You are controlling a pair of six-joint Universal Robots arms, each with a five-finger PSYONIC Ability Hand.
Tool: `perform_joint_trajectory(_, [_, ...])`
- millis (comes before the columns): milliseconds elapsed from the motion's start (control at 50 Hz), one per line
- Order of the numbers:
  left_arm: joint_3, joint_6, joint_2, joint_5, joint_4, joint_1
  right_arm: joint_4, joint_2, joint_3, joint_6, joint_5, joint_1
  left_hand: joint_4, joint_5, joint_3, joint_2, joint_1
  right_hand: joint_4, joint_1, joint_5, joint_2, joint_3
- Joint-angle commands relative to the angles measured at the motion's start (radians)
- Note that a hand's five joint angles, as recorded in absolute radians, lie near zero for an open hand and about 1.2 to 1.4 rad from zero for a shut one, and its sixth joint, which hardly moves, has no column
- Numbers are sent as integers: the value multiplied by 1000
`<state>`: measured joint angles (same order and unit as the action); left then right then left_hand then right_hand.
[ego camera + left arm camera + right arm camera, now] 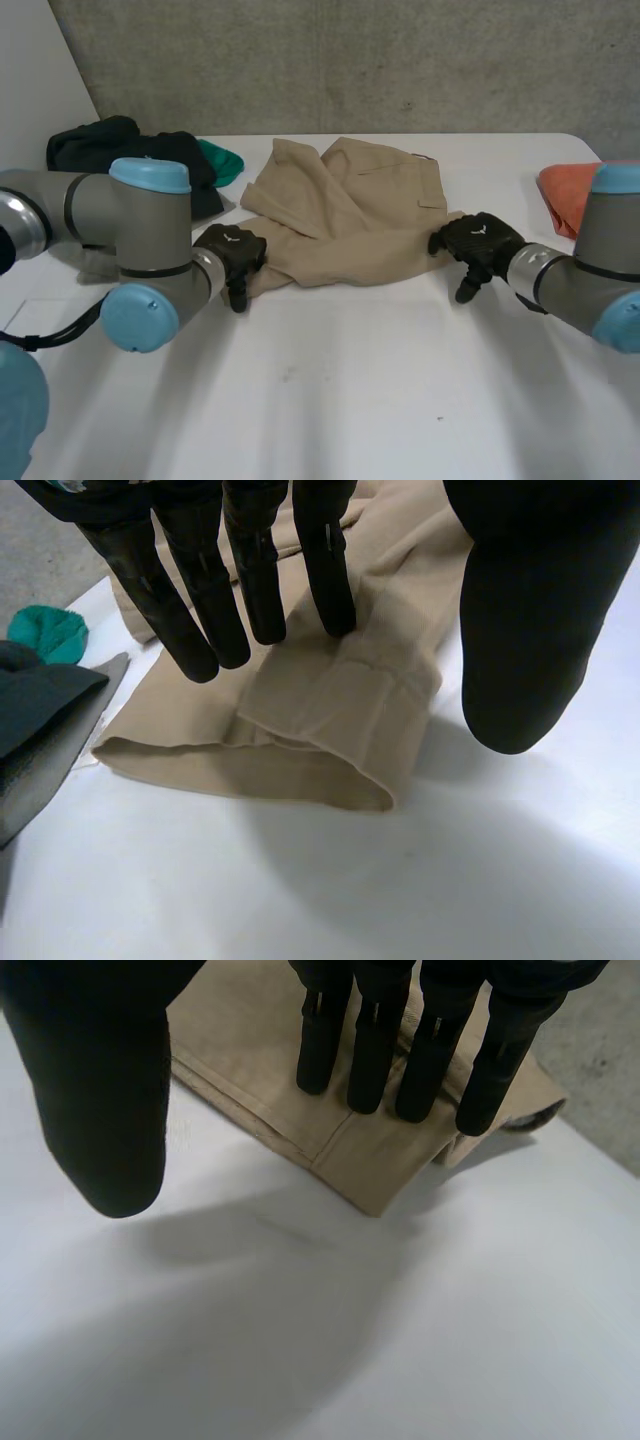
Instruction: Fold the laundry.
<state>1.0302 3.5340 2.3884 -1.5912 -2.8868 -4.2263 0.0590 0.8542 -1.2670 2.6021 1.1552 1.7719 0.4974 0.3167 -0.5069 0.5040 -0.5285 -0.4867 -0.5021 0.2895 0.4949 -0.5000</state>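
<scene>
— White counter [330,400], grey concrete wall [400,60] behind. Where are the trousers [350,215]?

— Mid-counter, toward the far side, rumpled and partly doubled over. One leg runs near-left and ends in an open hem [300,770].

— And the left hand [232,252]?

— At that hem, on the near-left end of the trousers. Its fingers [200,600] are straight and spread above the cloth, and the thumb [520,630] stands apart over bare counter. Released, grasping nothing. I can't tell whether the fingertips touch the cloth.

— The right hand [478,243]?

— At the right edge of the trousers. Its fingers [375,1050] are straight, side by side over a cloth corner [370,1175], with the thumb [105,1090] well apart above the counter. Also released.

— Anything else on the counter?

— Dark clothes [110,150] far left with a green cloth [222,160] just beside them, and an orange cloth [565,195] at the right edge.
</scene>
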Motion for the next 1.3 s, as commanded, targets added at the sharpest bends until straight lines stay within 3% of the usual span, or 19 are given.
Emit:
perform_joint_trajectory(20, [-73, 0, 37, -30, 23, 0, -120, -75, 72, 16, 17, 35, -8, -2, 18, -15, 39, -34, -19, 57, 26, -21])
perform_joint_trajectory(320, [-209, 51, 124, -73, 40, 15, -278, -233, 248, 9, 78, 96, 71, 77, -61, 64, -40, -196, -180, 218, 187, -182])
perform_joint_trajectory(360, [-219, 54, 133, -79, 40, 17, -289, -248, 264, 6, 87, 101, 139, 145, -129, 132, -107, -225, -210, 248, 217, -212])
perform_joint_trajectory(500, [-255, 56, 150, -96, 40, 23, -358, -311, 314, -26, 121, 113, 687, 693, -678, 681, -656, -345, -330, 368, 337, -332])
perform_joint_trajectory(540, [-260, 52, 144, -99, 41, 26, -367, -322, 327, -27, 130, 113, 896, 902, -886, 889, -864, -489, -473, 511, 480, -475])
perform_joint_trajectory(600, [-265, 51, 127, -104, 46, 29, -364, -319, 343, -17, 136, 110, 899, 905, -889, 892, -868, -908, -892, 930, 899, -894])
perform_joint_trajectory(620, [-265, 49, 118, -107, 47, 29, -361, -316, 350, -13, 138, 109, 899, 905, -889, 892, -868, -910, -894, 932, 901, -896])
perform_joint_trajectory(740, [-263, 13, -30, -135, 98, 19, -248, -180, 363, 55, 136, 93, 899, 905, -889, 892, -868, -910, -894, 932, 901, -896])
perform_joint_trajectory(920, [-350, -93, -421, -52, 178, -11, -105, 175, 500, 246, 94, 11, 899, 905, -889, 892, -868, -910, -894, 932, 901, -896])
perform_joint_trajectory(1000, [-426, -101, -517, -46, 187, -17, -68, 227, 599, 300, 83, -15, 899, 905, -889, 892, -868, -910, -894, 932, 901, -896])
perform_joint_trajectory(1140, [-527, -95, -532, -70, 213, -6, 10, 223, 713, 323, 87, -2, 899, 905, -889, 892, -868, -910, -894, 932, 901, -896])
perform_joint_trajectory(1300, [-510, -67, -410, -69, 201, -11, 36, 194, 631, 320, 92, 15, 899, 905, -889, 892, -868, -910, -894, 932, 901, -896])
